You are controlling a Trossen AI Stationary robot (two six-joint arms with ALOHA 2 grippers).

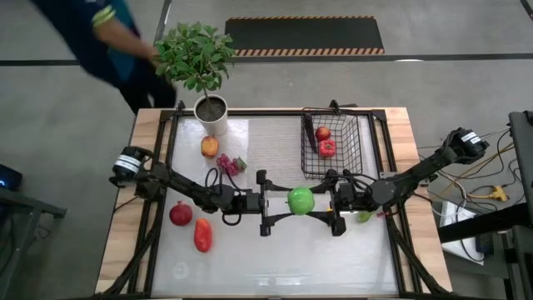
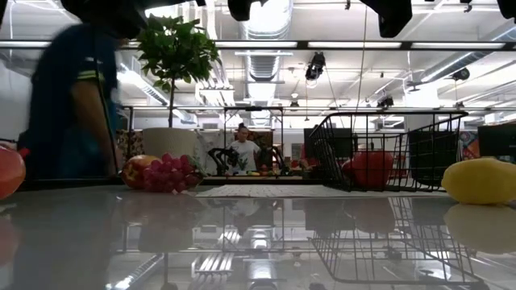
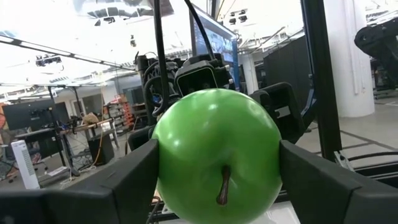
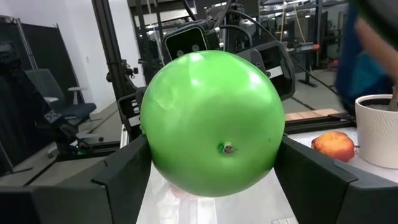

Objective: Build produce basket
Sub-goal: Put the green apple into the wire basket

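Green apple [image 1: 301, 200] up in mid-air over table centre, between both grippers: left gripper [image 1: 268, 202] clamped on one side, right gripper [image 1: 332, 210] part open on the other, fingers [image 3: 127, 180] around the apple in both wrist views

Looks like a handover toward the basket [image 1: 332, 143] on the right: best to free the right only once the left has a firm hold, then draw straight back

Farther out: red fruits [image 1: 326, 143] lying in the basket, pomegranate [image 1: 181, 214] and red pepper [image 1: 202, 235] near left, peach [image 1: 209, 147] and grapes [image 1: 229, 165] by the plant pot [image 1: 212, 114]

Low view catches no apple or fingers, only table-level produce and lemon [image 2: 480, 180]; high view shows the handover
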